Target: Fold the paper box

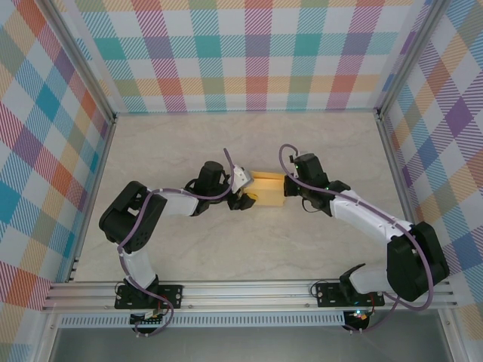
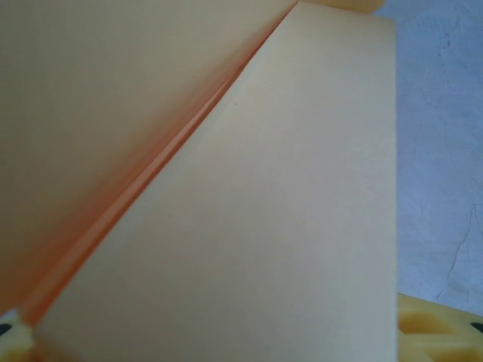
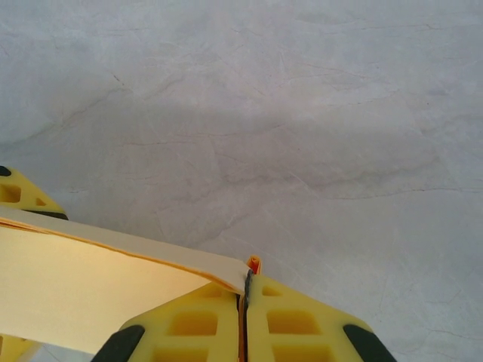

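Yellow-orange thin card paper box [image 1: 268,188]: smooth, matt paperboard, pale cream on its broad faces and deeper orange along the crease. Pale marble-patterned table top [image 1: 226,249]: smooth, low sheen, faintly veined; the silver metal frame rails [image 1: 249,290] are ribbed extrusions with a dull satin finish, and the plaid-printed wall panels [image 1: 249,53] look matt. Right gripper [image 3: 245,286]: fingers [image 3: 294,332] of yellow moulded plastic, matt, pocketed, with black insets at the outer corners.

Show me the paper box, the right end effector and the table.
paper box [image 1: 269,190]: top view, its upper face.
right end effector [image 3: 246,283]: right wrist view, between its fingertips.
table [image 3: 317,113]: right wrist view, bare surface.
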Robot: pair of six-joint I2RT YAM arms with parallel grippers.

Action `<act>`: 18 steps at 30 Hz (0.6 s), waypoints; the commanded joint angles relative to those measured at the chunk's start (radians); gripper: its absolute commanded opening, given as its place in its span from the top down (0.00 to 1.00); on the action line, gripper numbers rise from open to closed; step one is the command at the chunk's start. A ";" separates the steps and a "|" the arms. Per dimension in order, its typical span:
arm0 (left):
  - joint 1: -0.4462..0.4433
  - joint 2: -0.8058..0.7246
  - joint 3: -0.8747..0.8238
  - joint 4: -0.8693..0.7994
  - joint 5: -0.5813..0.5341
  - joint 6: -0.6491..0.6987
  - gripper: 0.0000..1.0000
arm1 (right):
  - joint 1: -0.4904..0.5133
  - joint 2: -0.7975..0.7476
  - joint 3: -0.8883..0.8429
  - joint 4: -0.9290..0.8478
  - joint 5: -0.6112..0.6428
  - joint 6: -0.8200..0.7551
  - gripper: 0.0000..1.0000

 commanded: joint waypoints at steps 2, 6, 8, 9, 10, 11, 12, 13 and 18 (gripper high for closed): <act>0.008 -0.033 -0.045 0.148 -0.110 -0.135 0.36 | 0.050 -0.012 -0.011 0.018 0.060 0.030 0.94; 0.009 -0.040 -0.048 0.148 -0.147 -0.175 0.37 | 0.074 -0.014 -0.017 0.030 0.103 0.058 0.94; 0.009 -0.033 -0.053 0.166 -0.174 -0.197 0.37 | 0.087 -0.012 -0.014 0.035 0.111 0.083 0.94; 0.009 -0.031 -0.063 0.201 -0.181 -0.215 0.37 | 0.096 -0.009 -0.012 0.035 0.121 0.090 0.94; 0.009 -0.029 -0.077 0.238 -0.183 -0.229 0.37 | 0.104 -0.007 -0.010 0.033 0.135 0.096 0.94; 0.009 -0.028 -0.088 0.268 -0.192 -0.244 0.37 | 0.110 -0.005 -0.012 0.033 0.149 0.101 0.94; 0.009 -0.030 -0.099 0.299 -0.209 -0.261 0.36 | 0.113 -0.006 -0.016 0.034 0.165 0.110 0.94; 0.010 -0.037 -0.111 0.319 -0.230 -0.279 0.36 | 0.114 -0.006 -0.023 0.039 0.174 0.117 0.94; 0.012 -0.081 -0.130 0.340 -0.247 -0.326 0.35 | 0.114 -0.007 -0.028 0.042 0.201 0.110 0.94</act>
